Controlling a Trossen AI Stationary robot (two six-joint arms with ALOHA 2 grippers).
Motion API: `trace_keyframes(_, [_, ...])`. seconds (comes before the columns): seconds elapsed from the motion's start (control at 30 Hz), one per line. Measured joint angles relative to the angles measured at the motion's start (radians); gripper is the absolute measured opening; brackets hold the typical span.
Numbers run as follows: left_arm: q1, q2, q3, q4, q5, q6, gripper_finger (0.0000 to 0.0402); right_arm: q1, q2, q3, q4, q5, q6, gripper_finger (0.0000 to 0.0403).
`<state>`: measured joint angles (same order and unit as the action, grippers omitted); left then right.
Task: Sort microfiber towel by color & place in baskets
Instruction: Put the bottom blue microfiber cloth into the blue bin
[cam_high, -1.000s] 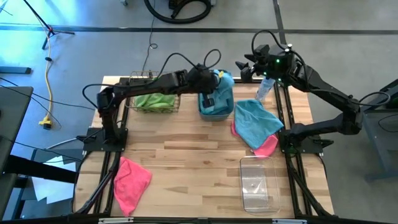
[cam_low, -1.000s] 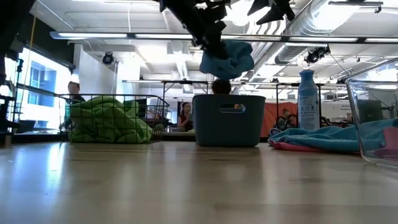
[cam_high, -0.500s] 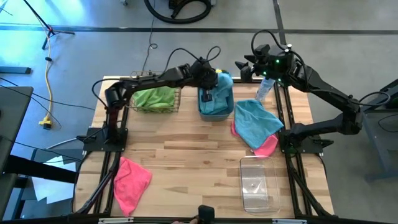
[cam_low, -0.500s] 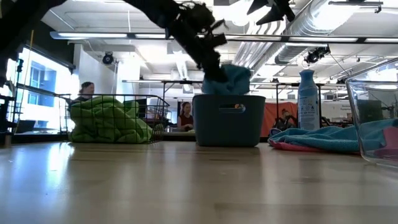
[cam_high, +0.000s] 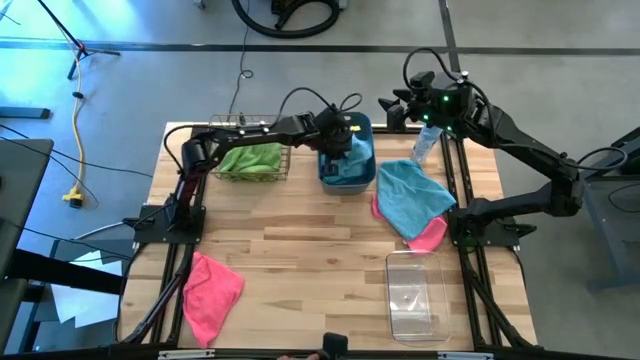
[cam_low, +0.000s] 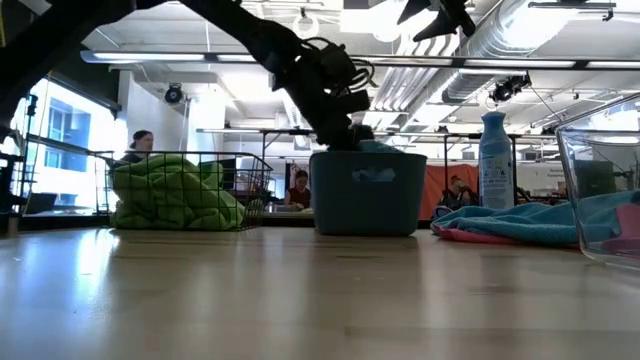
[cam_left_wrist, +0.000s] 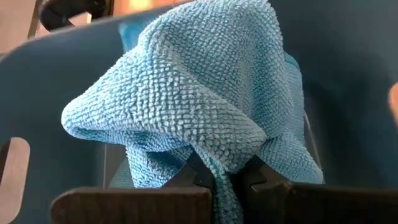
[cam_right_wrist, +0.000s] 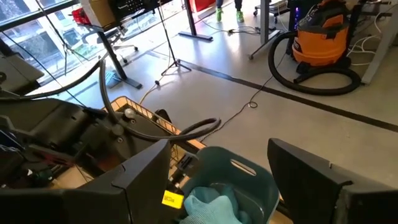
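A light blue towel (cam_left_wrist: 186, 106) is pinched between the fingers of the left gripper (cam_high: 338, 150), which is lowered inside the blue tub (cam_high: 365, 178). The cloth is best released only once it hangs fully below the rim, none draped over it. The right gripper (cam_high: 392, 108) is held spread wide, well above and to the right of the tub.

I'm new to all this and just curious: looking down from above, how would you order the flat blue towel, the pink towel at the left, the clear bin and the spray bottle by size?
1. Clear bin
2. Blue towel and pink towel: too alike to rank
3. Spray bottle
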<state>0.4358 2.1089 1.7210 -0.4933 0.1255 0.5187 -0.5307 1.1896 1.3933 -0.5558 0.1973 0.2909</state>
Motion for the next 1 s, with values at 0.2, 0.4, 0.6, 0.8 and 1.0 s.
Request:
trace_keyframes(0.2, [0.000, 0.006, 0.000, 0.025, -0.011, 0.009, 0.0006, 0.000, 0.000, 0.000, -0.006, 0.001, 0.018, 0.0266])
trace_keyframes(0.4, [0.000, 0.006, 0.000, 0.040, -0.033, 0.010, 0.0037, 0.000, 0.000, 0.000, -0.015, 0.002, 0.023, 0.0266])
trace_keyframes(0.6, [-0.005, 0.006, 0.000, 0.037, -0.035, 0.010, 0.0085, 0.000, 0.001, 0.000, -0.034, 0.002, 0.026, 0.0266])
trace_keyframes(0.8, [-0.024, 0.006, 0.000, 0.037, -0.087, -0.012, 0.0163, 0.000, 0.001, 0.000, -0.039, 0.002, 0.051, 0.0266])
trace_keyframes(1.0, [-0.047, 0.006, 0.000, 0.008, -0.225, -0.018, 0.0241, 0.000, 0.001, 0.000, -0.039, 0.002, 0.050, 0.0266])
